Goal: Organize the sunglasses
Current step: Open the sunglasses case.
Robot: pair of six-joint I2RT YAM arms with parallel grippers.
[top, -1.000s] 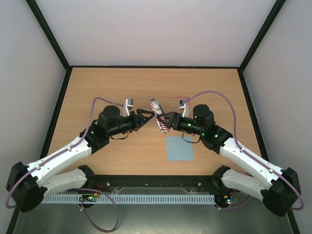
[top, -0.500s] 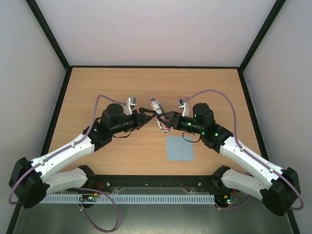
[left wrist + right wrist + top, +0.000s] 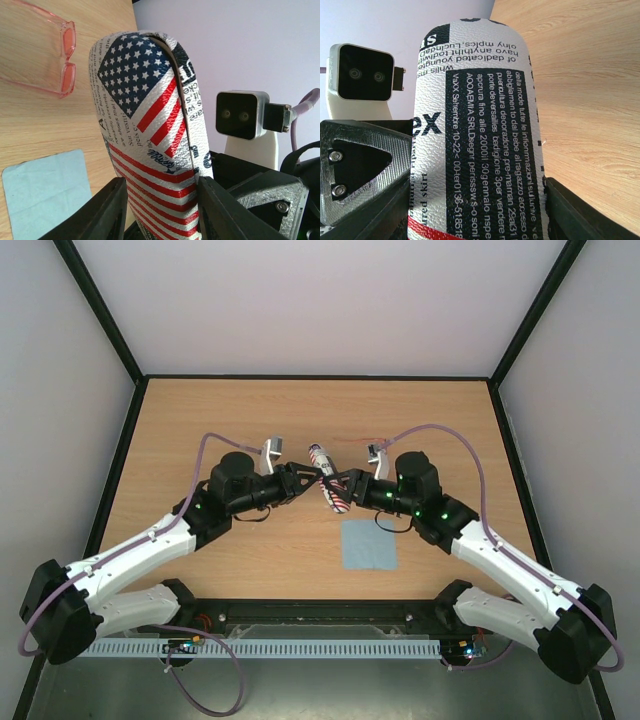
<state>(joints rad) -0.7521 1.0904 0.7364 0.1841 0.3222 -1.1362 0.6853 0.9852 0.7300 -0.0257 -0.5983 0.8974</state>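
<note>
Wood-grain desk [image 3: 200,420], viewed remotely. I report as follows.

1. Sunglasses [image 3: 66,60]: the red-framed pair lies flat on the desk with both arms unfolded. It sits toward the far edge, a little right of the middle. In the top view I see it only as a thin red line [image 3: 362,439] just beyond the right wrist. Neither gripper touches it.

2. Flag-patterned case [image 3: 320,455]: it is in the middle of the desk, between the two arms, and appears closed. I cannot tell whether its lower end rests on the desk.

3. Left gripper [image 3: 162,210]: its fingers [image 3: 112,212] press against both long sides of the case [image 3: 150,100]. I judge it clamped on the case.

4. Right gripper [image 3: 477,210]: its fingers flank the printed side of the case [image 3: 480,100] and bear on it. I judge it clamped likewise.

5. Light blue cloth [image 3: 368,544]: it lies flat toward the near edge, right of the middle, well apart from the sunglasses.
</note>
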